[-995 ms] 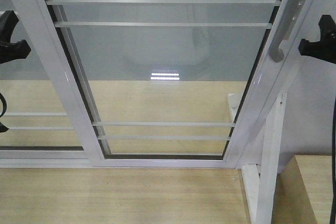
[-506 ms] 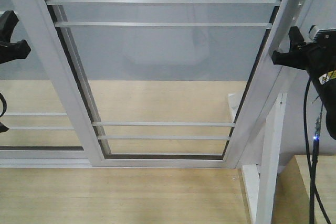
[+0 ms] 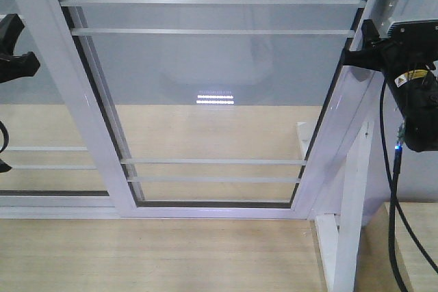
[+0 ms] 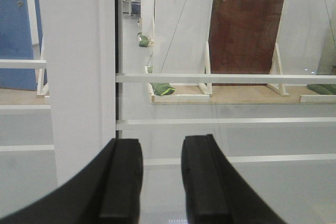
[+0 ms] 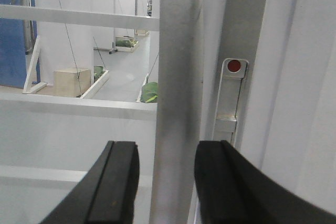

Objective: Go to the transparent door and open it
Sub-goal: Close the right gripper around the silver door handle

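Note:
The transparent door (image 3: 219, 66) fills the middle of the front view, clear glass with thin white bars in a white frame. My right gripper (image 3: 363, 51) is at the door's right edge, covering the grey bar handle there. In the right wrist view the handle (image 5: 176, 77) runs upright between my right gripper's (image 5: 165, 153) two black fingers, with a gap on each side; the jaws are open. My left gripper (image 3: 20, 46) is at the far left, open and empty. In the left wrist view it (image 4: 161, 150) faces the glass beside a white frame post (image 4: 79, 77).
A second barred glass panel (image 3: 41, 162) stands behind at the left. A white slanted post and brace (image 3: 352, 203) stand at the right, by a wooden box (image 3: 417, 237). The table top (image 3: 157, 251) is wood. A metal latch with a red dot (image 5: 233, 65) sits right of the handle.
My right gripper has moved left from the right edge of the view onto the handle, which now sits between its fingers. The left gripper has not moved.

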`<state>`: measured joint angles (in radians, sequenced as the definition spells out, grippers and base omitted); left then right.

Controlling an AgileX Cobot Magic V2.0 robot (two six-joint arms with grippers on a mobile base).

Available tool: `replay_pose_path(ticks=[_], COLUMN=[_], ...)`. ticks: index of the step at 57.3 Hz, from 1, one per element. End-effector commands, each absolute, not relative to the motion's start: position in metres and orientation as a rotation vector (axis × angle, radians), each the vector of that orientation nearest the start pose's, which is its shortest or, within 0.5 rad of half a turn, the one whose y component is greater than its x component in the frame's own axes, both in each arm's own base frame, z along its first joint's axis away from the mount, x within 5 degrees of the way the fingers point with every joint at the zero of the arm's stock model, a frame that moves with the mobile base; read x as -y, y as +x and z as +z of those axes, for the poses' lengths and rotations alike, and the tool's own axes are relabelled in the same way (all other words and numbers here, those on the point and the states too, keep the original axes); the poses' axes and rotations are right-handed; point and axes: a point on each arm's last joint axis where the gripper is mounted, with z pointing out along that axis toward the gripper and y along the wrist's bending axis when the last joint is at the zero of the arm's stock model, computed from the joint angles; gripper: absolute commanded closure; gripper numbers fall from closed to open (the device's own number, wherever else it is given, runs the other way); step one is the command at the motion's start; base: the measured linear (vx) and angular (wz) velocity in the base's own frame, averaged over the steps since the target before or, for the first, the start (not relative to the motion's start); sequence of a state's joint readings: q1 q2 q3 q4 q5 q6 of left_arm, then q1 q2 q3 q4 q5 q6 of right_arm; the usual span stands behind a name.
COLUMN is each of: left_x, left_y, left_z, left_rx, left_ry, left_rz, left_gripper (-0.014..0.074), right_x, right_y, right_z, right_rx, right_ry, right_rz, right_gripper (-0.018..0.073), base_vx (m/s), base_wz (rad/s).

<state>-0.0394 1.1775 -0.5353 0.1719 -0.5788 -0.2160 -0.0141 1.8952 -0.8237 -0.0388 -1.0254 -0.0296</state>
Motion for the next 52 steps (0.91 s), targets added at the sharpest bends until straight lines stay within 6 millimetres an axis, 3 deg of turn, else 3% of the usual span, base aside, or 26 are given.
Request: replay_pose_path(ticks=[1,21,52], left_x=[0.019,0.019,0.019], left_y=[0.242,0.242,0.242], left_z=[0.308,0.308,0.308], left_rx=[-1.431,-1.431,-1.431], left_ry=[0.046,0.045,0.045], left_rz=[-0.179,-0.179,-0.179], left_gripper=[0.0251,0.0251,0.0251], right_x=[0.001,0.003,-0.004], right_y=[0.382,0.408,0.411], right_z=[0.216,0.211,0.210], right_rx=[-1.364,-1.346,-1.335], right_ry=[-0.062,-0.049,-0.135], right_rz=[-0.036,-0.040,-0.027], right_gripper=[0.0201,0.0201,0.0201], base_vx=[0.00,0.00,0.00], base_wz=[0.00,0.00,0.00])
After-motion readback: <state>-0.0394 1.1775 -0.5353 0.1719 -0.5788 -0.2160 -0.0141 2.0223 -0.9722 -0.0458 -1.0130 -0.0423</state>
